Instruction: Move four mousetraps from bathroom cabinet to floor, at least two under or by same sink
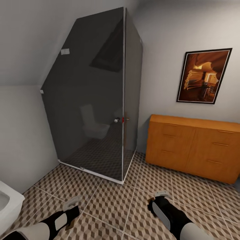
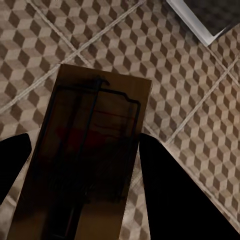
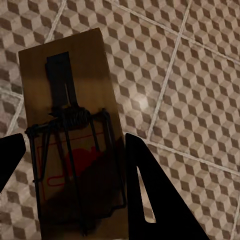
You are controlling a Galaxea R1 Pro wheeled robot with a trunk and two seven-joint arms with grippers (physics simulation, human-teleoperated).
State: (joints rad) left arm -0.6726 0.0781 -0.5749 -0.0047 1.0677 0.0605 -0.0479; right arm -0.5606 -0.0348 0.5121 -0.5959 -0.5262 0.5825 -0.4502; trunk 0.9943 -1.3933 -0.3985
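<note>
Each of my grippers holds a mousetrap above the cube-patterned bathroom floor (image 1: 113, 203). In the left wrist view, a shaded tan mousetrap (image 2: 102, 107) with dark wire sits between the fingers of my left gripper (image 2: 82, 147). In the right wrist view, a second mousetrap (image 3: 70, 85) with a red spot and coiled spring is clamped by my right gripper (image 3: 72, 145). From the head view, the left gripper (image 1: 71, 210) and right gripper (image 1: 156, 201) hang low over the tiles. The orange-brown cabinet (image 1: 193, 148) stands against the right wall, drawers closed.
A dark glass shower enclosure (image 1: 96, 100) fills the corner ahead, with a toilet's reflection in its glass. A framed picture (image 1: 204, 76) hangs above the cabinet. The corner of a white fixture (image 1: 8, 203) pokes in at lower left. Open tiles lie between the grippers and the shower.
</note>
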